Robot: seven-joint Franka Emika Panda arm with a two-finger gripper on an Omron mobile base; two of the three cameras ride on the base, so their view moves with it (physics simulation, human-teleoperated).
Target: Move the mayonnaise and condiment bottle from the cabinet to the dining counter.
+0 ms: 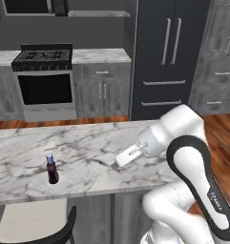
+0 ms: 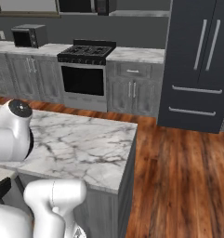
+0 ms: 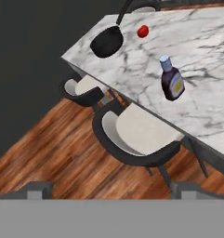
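Note:
The condiment bottle (image 1: 52,169) (image 3: 172,80), dark brown-red with a yellow label and blue cap, stands upright on the white veined dining counter (image 1: 88,143) (image 2: 85,144) (image 3: 201,42), near its front edge. My gripper (image 1: 119,163) (image 3: 112,189) hovers over the counter to the bottle's right, well apart from it. Its fingertips (image 3: 39,189) stand wide apart and open, with nothing between them. The mayonnaise and the cabinet are out of view.
A black pan (image 3: 106,42) and a small red round thing (image 3: 142,31) lie on the counter's far end. Black stools (image 3: 132,135) (image 1: 35,224) stand along its front. Behind are a stove (image 1: 44,81), a dark fridge unit (image 1: 169,52) and wood floor (image 2: 178,176).

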